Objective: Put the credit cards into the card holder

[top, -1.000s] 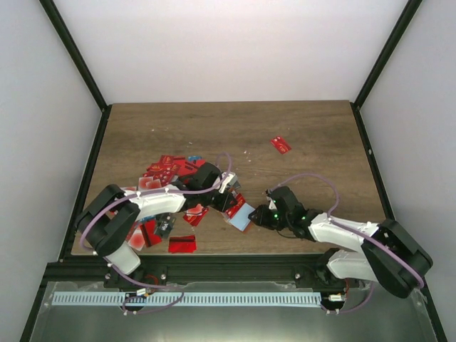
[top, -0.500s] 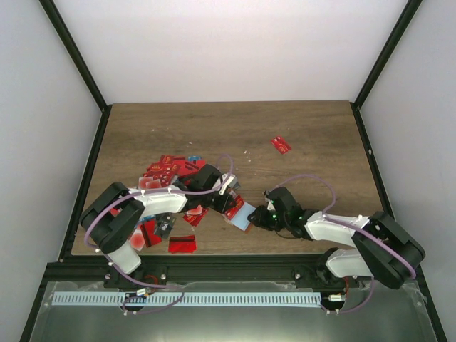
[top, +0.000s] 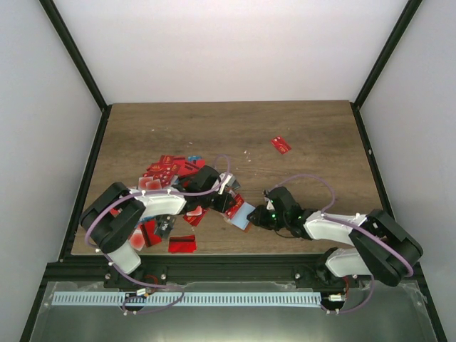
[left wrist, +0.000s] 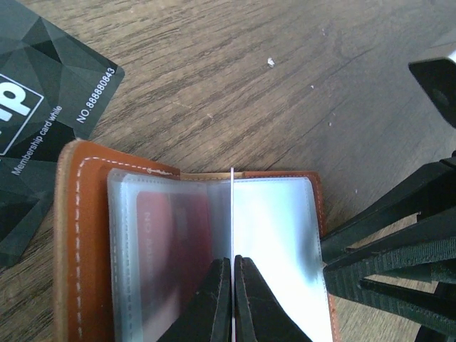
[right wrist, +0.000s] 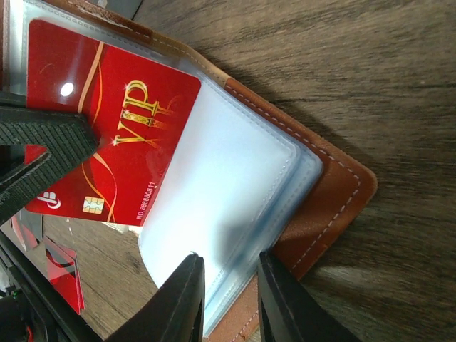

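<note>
The orange-brown card holder [left wrist: 78, 235] lies open on the wood, its clear sleeves facing up. My left gripper [left wrist: 233, 267] is shut on a red VIP credit card [right wrist: 121, 121], seen edge-on as a thin white line in the left wrist view. The card's far end lies against the sleeves. My right gripper [right wrist: 231, 285] is partly open around the sleeves and leather cover [right wrist: 328, 206] at the holder's edge. From above, both grippers meet at the card holder [top: 242, 214], the left gripper [top: 226, 201] on its left and the right gripper [top: 258, 217] on its right.
A pile of red credit cards [top: 167, 171] spreads behind and left of the left arm. One red card [top: 182, 244] lies near the front edge, another [top: 281, 144] alone at the back right. A black membership card [left wrist: 43, 107] lies beside the holder.
The right arm has edged slightly left toward the holder. Both grippers look unchanged.
</note>
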Robot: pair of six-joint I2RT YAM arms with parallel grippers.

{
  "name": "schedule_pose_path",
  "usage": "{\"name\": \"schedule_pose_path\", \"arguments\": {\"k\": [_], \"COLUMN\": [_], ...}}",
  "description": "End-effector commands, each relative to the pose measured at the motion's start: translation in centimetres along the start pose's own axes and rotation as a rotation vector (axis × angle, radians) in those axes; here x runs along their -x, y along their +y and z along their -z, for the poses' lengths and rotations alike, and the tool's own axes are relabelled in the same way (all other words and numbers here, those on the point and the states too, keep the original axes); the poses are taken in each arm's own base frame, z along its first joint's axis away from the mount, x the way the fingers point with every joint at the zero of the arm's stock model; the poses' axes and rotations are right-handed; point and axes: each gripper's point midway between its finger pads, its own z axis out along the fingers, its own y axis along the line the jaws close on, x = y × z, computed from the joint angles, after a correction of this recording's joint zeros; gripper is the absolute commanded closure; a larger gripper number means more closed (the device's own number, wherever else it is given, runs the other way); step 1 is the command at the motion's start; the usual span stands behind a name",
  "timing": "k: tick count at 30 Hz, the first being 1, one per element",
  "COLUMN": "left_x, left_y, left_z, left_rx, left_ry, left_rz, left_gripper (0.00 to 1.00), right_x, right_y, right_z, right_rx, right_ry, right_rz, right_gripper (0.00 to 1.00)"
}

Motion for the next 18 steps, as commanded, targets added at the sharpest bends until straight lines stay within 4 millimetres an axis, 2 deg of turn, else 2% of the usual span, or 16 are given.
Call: {"name": "schedule_pose_path", "arguments": {"k": [1,10,18], "left_x": [-0.1,0.3,-0.2], "left_y": [0.3,-0.2,2.0], "left_z": [-0.3,0.6,0.7], "left_rx": [0.002,-0.008,0.090], "left_ry": [-0.015,-0.044,-0.078], "left_rz": [0.074,0.106,0.148], "left_gripper": [0.96,0.96,0.96], "right_x": [-0.6,-0.7,-0.7], "right_y": [-1.3,-1.5,-1.4], "right_z": [-0.3,-0.2,-0.2], "right_rx": [-0.044,-0.052,-0.048], "right_ry": [0.017,0.016,0.017], "right_rz": [-0.003,-0.002,0.001], "right_gripper": [0.76,0.77,0.78]}}
